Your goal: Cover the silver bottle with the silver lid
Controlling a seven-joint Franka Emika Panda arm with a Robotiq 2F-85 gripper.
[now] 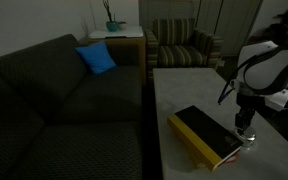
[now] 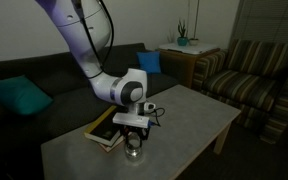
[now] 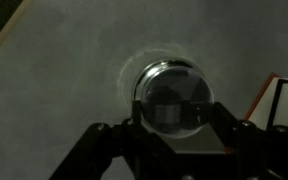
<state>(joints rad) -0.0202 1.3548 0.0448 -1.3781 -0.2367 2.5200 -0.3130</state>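
Silver lid (image 3: pixel 172 98) clearest in wrist view

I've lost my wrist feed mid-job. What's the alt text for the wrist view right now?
The claw is shut on the round silver lid, seen from above over the grey table. A book corner shows at the right edge.

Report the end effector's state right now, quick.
End effector: closed, holding the silver lid.
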